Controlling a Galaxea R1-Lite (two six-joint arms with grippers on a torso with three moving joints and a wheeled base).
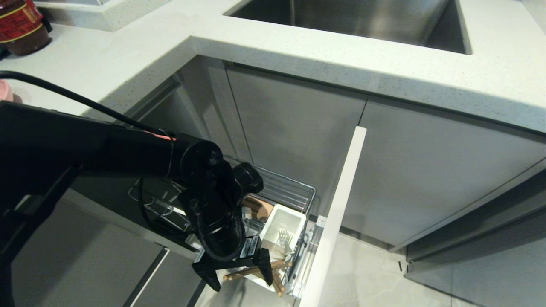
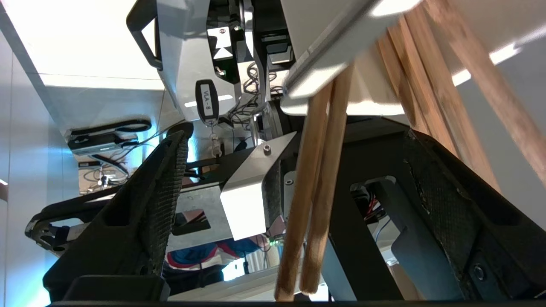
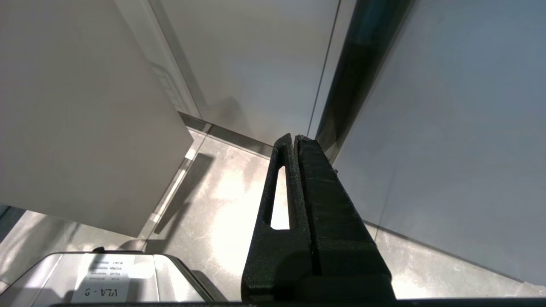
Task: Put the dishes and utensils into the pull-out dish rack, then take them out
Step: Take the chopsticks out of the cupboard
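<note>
The pull-out dish rack (image 1: 294, 189) stands open below the counter, with its tall white front panel (image 1: 341, 204) on the right. Wooden chopsticks (image 1: 256, 271) lean out of its white cutlery cup (image 1: 285, 224). My left gripper (image 1: 239, 273) reaches down beside the cup, open. Its black fingers (image 2: 149, 200) stand wide on either side of a pair of chopsticks (image 2: 318, 183) without touching them. More wooden sticks (image 2: 431, 98) lean beside that pair. The dishes and the spoon are out of view. My right gripper (image 3: 294, 138) hangs parked near the floor, shut and empty.
A steel sink (image 1: 362, 21) is set in the pale countertop (image 1: 490, 76) above the rack. A dark sauce bottle (image 1: 21, 25) and a pink object (image 1: 4, 91) are on the counter at far left. Grey cabinet doors (image 1: 426, 179) flank the rack.
</note>
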